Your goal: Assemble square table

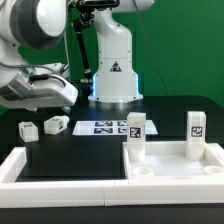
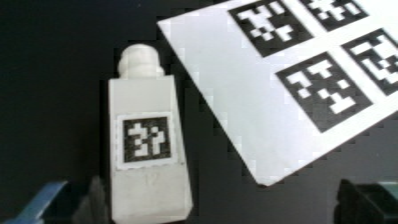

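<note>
**Ext. view**
- Arm enters at upper left of frame. Hand [image 1: 62, 98] hangs over the black surface [image 1: 70, 160], left of centre, not touching any part.
- Robot base [image 1: 112, 75]: top centre, at the back.
- Marker board [image 1: 105, 127]: flat on the surface in front of the base, centre of frame.
- Leg 1 [image 1: 28, 129]: lying down, far left, mid-height.
- Leg 2 [image 1: 55, 125]: lying down, just beside the board's left edge and below the hand.
- Table top [image 1: 175, 178]: lower right of frame, raised rim up, round corner sockets visible on the near side.
- Leg 3 [image 1: 136, 130] and leg 4 [image 1: 196, 126]: upright at the top's far rim, tags facing cam. They sit in sockets, inside the rim.
- White bars [image 1: 15, 168]: edge the surface at lower left and along the bottom.

**Wrist view**
- Hand [image 2: 210, 201] is spread wide and holds nothing. One of the fingertips [image 2: 50, 205] shows at each side of leg 2 [image 2: 143, 150], both apart from it.
- Leg 2 lies flat on the surface [image 2: 54, 80], tag face up, narrow peg end pointing away from the hand.
- Marker board [image 2: 285, 90] lies just beside the leg, at an angle to it. The peg end is nearest the board's edge; contact cannot be told.
</note>
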Controlling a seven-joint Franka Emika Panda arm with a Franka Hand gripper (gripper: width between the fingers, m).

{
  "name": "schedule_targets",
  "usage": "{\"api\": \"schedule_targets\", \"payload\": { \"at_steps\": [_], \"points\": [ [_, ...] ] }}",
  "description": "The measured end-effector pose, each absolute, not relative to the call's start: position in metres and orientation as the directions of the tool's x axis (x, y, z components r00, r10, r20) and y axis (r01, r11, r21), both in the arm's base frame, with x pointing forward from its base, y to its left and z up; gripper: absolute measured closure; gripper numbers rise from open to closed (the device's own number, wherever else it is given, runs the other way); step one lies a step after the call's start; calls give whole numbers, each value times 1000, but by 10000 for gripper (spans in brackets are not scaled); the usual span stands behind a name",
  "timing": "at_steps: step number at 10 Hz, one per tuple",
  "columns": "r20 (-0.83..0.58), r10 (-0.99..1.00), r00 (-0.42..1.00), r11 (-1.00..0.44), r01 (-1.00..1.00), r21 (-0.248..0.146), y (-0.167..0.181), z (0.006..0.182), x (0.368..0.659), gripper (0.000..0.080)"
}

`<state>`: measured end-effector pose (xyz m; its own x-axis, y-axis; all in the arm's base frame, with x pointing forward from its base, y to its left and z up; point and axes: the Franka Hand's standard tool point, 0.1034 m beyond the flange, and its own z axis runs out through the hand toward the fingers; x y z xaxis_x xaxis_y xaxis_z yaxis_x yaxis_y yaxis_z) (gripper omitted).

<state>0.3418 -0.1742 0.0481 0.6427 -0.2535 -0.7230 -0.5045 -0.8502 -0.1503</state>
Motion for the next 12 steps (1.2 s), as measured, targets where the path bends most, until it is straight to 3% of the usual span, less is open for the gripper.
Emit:
{"api": "schedule_targets", "payload": {
  "at_steps": [10, 12],
  "points": [
    [-739, -186, 647, -886, -436, -158, -174, 37, 327, 150],
    [-720, -94, 687, -919, -338, -202, -182, 33, 323, 150]
  ]
}}
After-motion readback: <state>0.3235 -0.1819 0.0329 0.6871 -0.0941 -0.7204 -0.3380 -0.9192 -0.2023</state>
